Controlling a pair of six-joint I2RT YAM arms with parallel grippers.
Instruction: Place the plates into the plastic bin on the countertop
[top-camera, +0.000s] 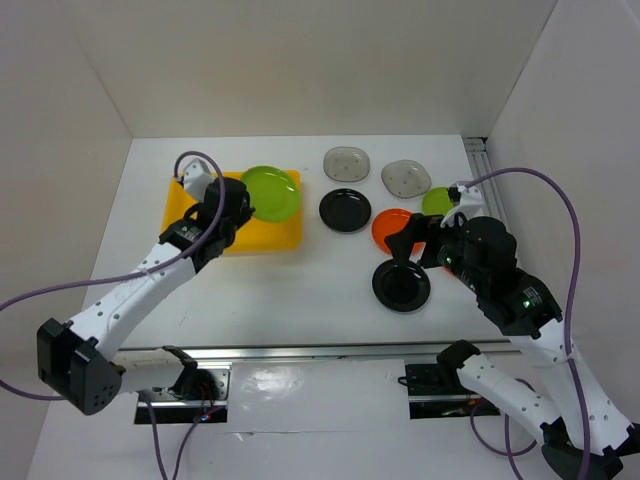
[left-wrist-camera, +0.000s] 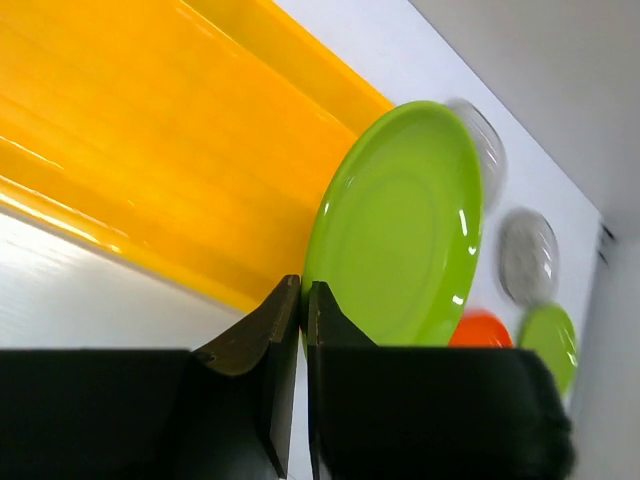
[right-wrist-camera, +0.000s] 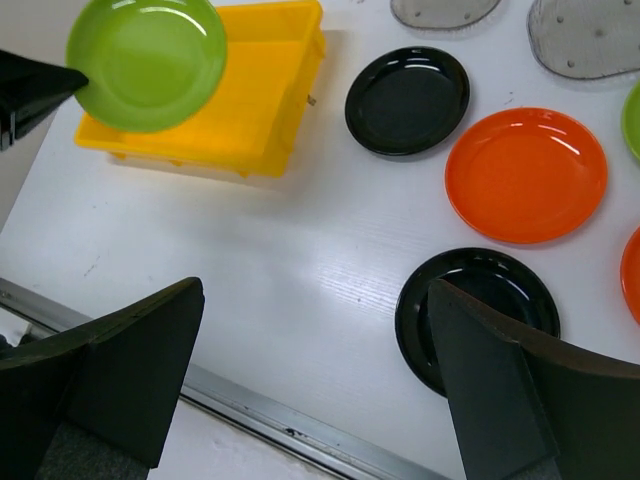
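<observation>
The left tool (left-wrist-camera: 303, 290) pinches a green plate (left-wrist-camera: 400, 220) by its thin edge. Its two fingers are pressed together on the rim. The plate hangs tipped over one corner of the yellow bin (left-wrist-camera: 150, 120). I cannot tell if it touches the bin.

The right tool (right-wrist-camera: 312, 300) is spread wide and holds nothing. It hovers over the tabletop (right-wrist-camera: 300, 260), just beside a black plate (right-wrist-camera: 480, 300).

The plates look small, hard and shiny. I think they are light, but slippery too. A tipped plate could slide out of a weak pinch, and it may chip if it drops. They lie flat, so the rim is the only good place to grab. The fingers need one side under the lip and one on top.

The left wrist view shows the pinch up close, right on the rim. The top view does not show that, because the arm hides it. The top view shows the whole row instead: two grey plates (top-camera: 346, 162), the other black plate (top-camera: 346, 210), an orange plate (top-camera: 388, 226) and a second green plate (top-camera: 437, 202). The right wrist view shows a bit of a second orange plate (right-wrist-camera: 632, 272) at its edge. In the top view the right arm hides that one.
</observation>
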